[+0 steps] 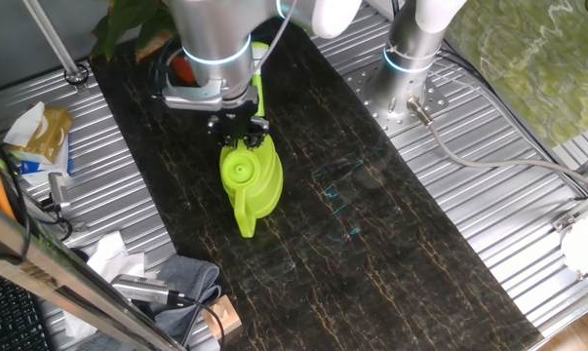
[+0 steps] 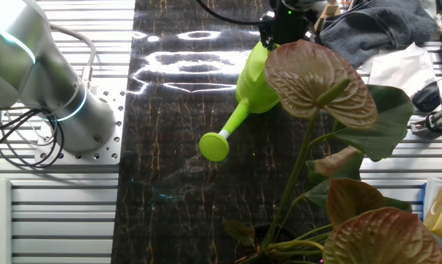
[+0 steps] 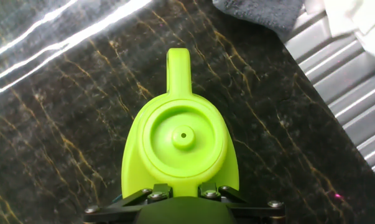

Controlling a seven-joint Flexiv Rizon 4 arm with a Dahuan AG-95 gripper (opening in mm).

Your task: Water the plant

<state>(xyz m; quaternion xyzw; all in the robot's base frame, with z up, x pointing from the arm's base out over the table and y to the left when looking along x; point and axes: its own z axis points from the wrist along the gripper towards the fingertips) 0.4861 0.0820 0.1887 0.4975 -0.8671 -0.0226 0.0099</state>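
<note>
In one fixed view, at your far left you have a crumpled white and tan bag (image 1: 38,132) on the ribbed metal table (image 1: 508,244), and lower down a grey cloth (image 1: 181,283) with white tissue (image 1: 108,255) beside it. At upper left, the plant (image 1: 128,21) shows as green leaves at the top edge, with a patch of orange-red pot (image 1: 181,68) half hidden behind the arm.

Moving right, the gripper (image 1: 239,130) sits over the body of a lime green watering can (image 1: 249,180), which is held above the dark marbled mat (image 1: 391,253). Its spout points toward the far edge of the mat. The arm's base (image 1: 411,68) is bolted to the table at upper right.

In the hand view, the fingers (image 3: 156,194) sit on either side of the can's body, touching it, so the hand looks pinched on the body. The round lid (image 3: 183,137) faces the camera.

In the other fixed view, the spout's rose (image 2: 215,146) is off the mat, the can being upright. The plant stands at lower right, its top leaf overlapping the can's body.
</note>
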